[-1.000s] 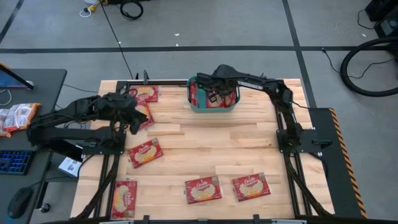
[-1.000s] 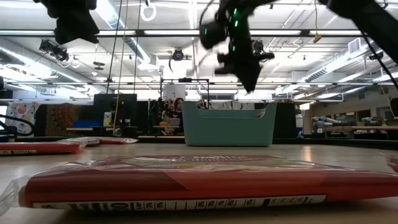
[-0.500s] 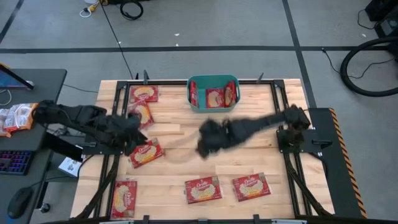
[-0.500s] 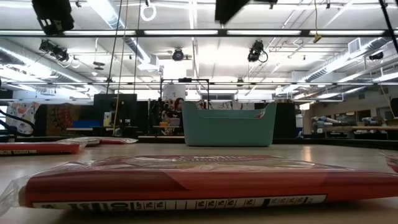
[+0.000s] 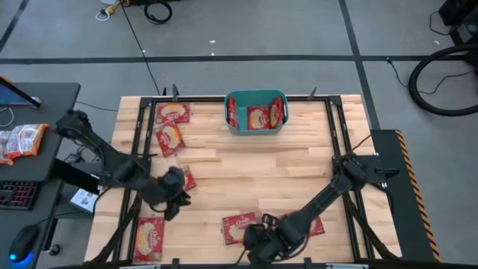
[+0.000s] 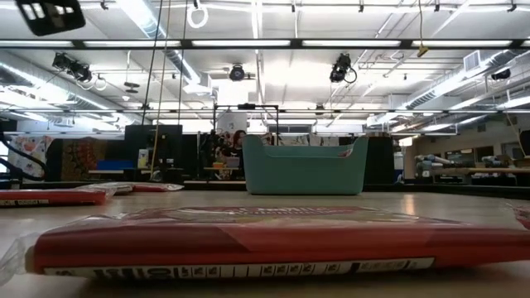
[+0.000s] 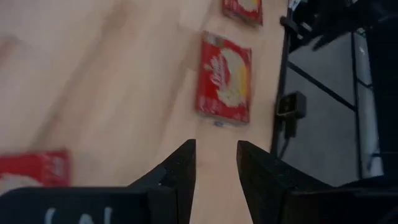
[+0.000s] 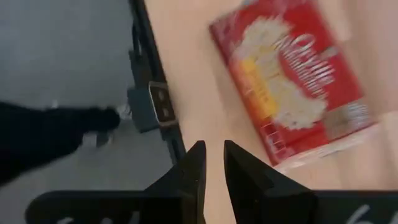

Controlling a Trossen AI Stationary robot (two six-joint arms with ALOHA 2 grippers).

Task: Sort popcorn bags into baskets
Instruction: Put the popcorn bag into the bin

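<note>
High view shows the right gripper [image 5: 258, 239], fingers slightly apart and empty, beside a flat red popcorn bag with cream panel [image 5: 240, 226] at the near edge. It should centre over the bag before closing. The left gripper [image 5: 173, 198], part-open and empty, hovers by another. The teal plastic tub [image 5: 256, 128] sits far across.

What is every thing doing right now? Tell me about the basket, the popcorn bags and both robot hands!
teal basket: upright at the table's far edge, three popcorn bags standing inside.
loose popcorn bags: lying flat on the table, none held.
left gripper: fingers slightly apart, empty, above the table by a flat bag.
right gripper: fingers narrowly apart, empty, over the table's near edge beside a flat bag.
</note>
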